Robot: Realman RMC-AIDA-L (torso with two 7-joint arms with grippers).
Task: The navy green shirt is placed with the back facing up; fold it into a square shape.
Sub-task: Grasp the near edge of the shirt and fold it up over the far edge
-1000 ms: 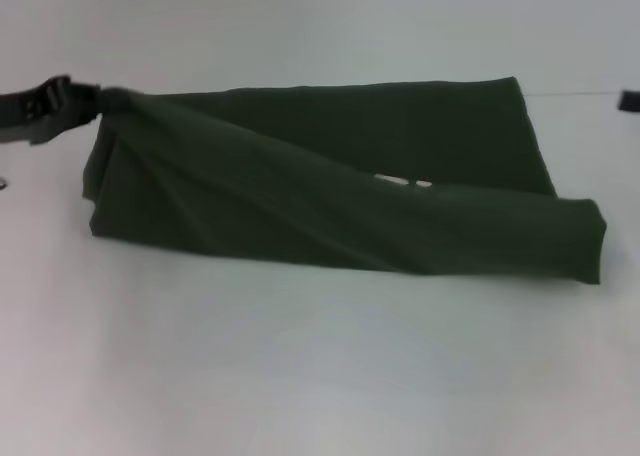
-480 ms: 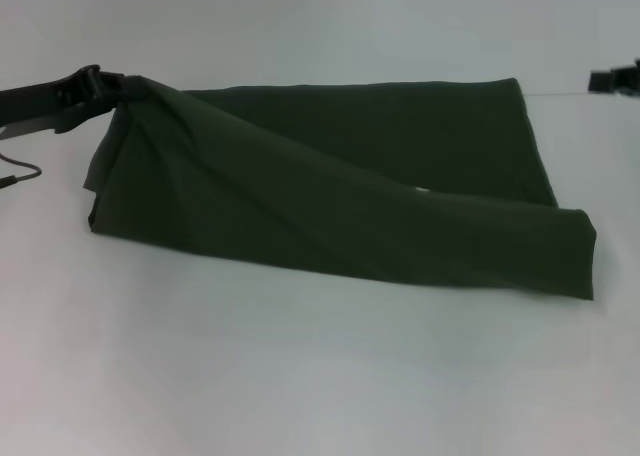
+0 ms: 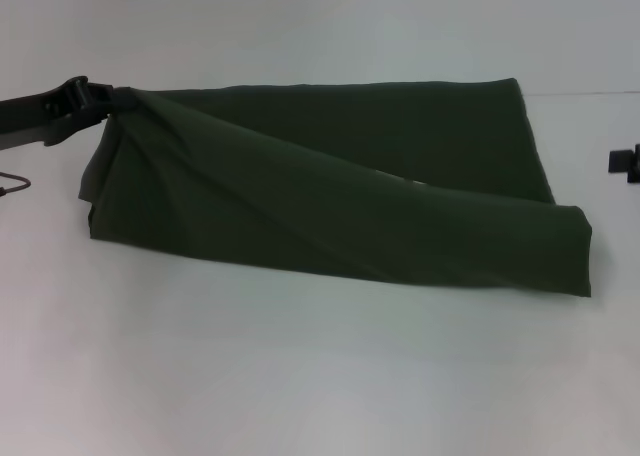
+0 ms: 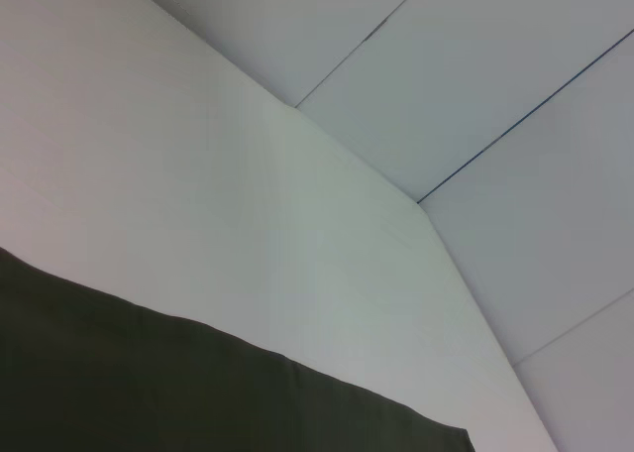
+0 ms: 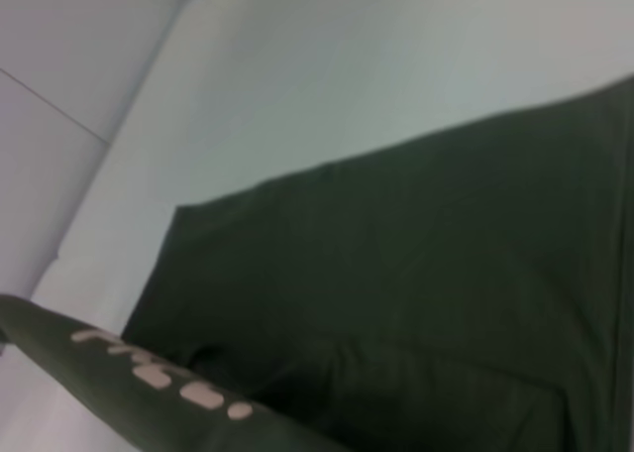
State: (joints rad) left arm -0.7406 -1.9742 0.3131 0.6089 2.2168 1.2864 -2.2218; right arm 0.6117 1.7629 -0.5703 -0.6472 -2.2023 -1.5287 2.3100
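The navy green shirt [image 3: 330,176] lies on the white table, with a long fold of fabric running diagonally from its far left corner down to its near right end. My left gripper [image 3: 108,103] is shut on that far left corner and holds it a little off the table. Only a small black part of my right gripper [image 3: 626,162] shows at the right edge, apart from the shirt. The left wrist view shows the shirt's edge [image 4: 149,383]. The right wrist view shows the shirt [image 5: 416,274] and a fold bearing pale lettering [image 5: 158,375].
The white table [image 3: 300,376] stretches wide in front of the shirt. A thin dark cable [image 3: 12,183] lies at the left edge. A pale wall with seams [image 4: 475,95] stands beyond the table.
My right gripper has dropped lower along the right edge. The left gripper has stayed on the corner, shifting slightly, and the fold's near right end has settled a little.
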